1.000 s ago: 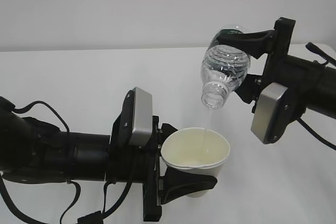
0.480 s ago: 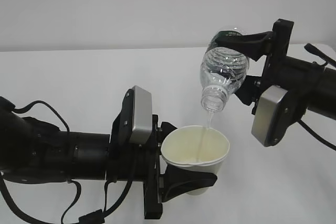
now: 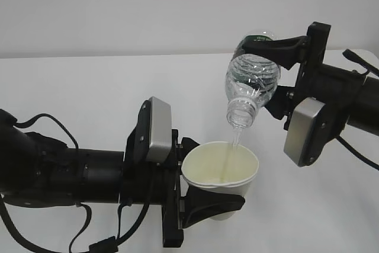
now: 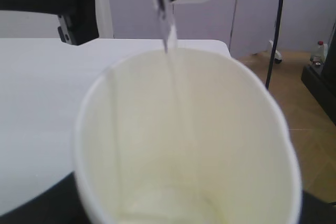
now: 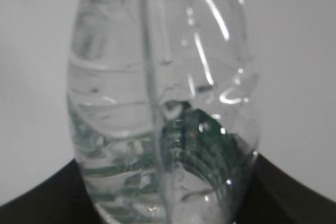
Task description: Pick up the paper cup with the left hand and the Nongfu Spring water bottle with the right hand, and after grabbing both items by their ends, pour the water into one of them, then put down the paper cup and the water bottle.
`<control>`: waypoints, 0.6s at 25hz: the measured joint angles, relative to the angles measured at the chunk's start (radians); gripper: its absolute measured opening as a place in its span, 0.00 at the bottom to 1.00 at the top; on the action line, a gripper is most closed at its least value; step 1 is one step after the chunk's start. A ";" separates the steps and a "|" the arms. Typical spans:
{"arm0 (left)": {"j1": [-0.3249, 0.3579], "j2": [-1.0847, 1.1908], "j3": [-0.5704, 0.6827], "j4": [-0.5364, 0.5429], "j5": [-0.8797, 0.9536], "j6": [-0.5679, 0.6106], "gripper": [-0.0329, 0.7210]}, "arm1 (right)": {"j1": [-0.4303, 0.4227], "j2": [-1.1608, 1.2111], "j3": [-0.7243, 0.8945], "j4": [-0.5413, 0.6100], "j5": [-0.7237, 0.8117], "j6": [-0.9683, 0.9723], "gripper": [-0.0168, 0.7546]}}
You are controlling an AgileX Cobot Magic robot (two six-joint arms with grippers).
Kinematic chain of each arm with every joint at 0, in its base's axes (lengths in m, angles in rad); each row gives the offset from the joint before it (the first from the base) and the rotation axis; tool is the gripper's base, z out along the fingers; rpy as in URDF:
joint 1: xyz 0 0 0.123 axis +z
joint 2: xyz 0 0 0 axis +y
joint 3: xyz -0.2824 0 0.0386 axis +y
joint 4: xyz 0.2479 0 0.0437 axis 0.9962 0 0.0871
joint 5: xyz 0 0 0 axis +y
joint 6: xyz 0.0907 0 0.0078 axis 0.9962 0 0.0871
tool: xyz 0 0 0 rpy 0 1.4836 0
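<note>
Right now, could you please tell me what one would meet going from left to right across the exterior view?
Left hand → paper cup → Nongfu Spring water bottle → right hand; the stream of water falls from the bottle's mouth into the cup, so it has no separate place.

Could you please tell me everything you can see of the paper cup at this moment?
The paper cup is plain cream-white with a rolled rim and tapered sides. It is held upright off the table, clamped in the left gripper. A thin stream of water falls into it from the tipped bottle above.
</note>
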 joint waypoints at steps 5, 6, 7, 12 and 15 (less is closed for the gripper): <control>0.000 0.000 0.000 0.000 0.000 0.000 0.61 | 0.000 0.000 0.000 0.000 -0.002 0.000 0.64; 0.000 0.000 0.000 0.000 0.000 0.000 0.61 | 0.000 0.000 0.000 0.000 -0.002 0.000 0.64; 0.000 0.000 0.000 0.000 0.000 0.000 0.61 | 0.000 0.000 0.000 0.000 -0.002 0.000 0.64; 0.000 0.000 0.000 0.000 0.000 0.000 0.61 | 0.000 0.000 0.000 0.000 -0.002 0.000 0.64; 0.000 0.000 0.000 0.000 0.000 0.000 0.61 | 0.000 0.000 0.000 0.000 -0.002 0.000 0.64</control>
